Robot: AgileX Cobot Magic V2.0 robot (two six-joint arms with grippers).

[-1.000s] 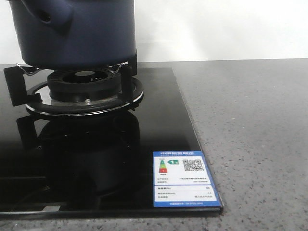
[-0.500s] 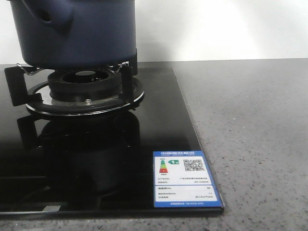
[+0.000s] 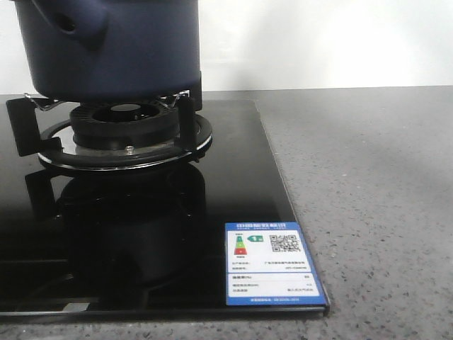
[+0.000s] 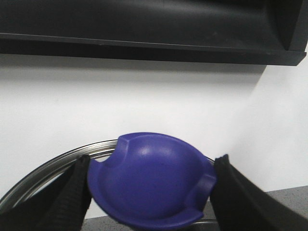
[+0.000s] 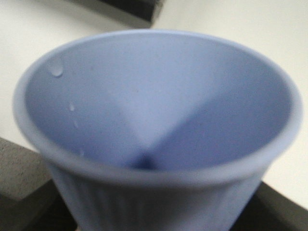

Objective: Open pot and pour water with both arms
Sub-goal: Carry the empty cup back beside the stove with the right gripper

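Note:
The dark navy pot (image 3: 120,49) sits on the gas burner (image 3: 124,131) at the far left of the front view, its stubby socket with a round hole (image 3: 67,25) facing forward; its top is cut off. Neither gripper shows in the front view. In the left wrist view, my left gripper (image 4: 151,192) is shut on the blue lid knob (image 4: 151,180), and the lid's metal rim (image 4: 57,161) curves behind it. In the right wrist view, my right gripper (image 5: 154,211) holds the light blue ribbed cup (image 5: 154,110), which shows only droplets (image 5: 56,70) inside.
The burner stands on a black glass hob (image 3: 141,234) with a blue energy label (image 3: 272,263) at its front right corner. Grey speckled countertop (image 3: 375,198) lies to the right. A dark shelf or hood (image 4: 144,29) hangs above against the white wall.

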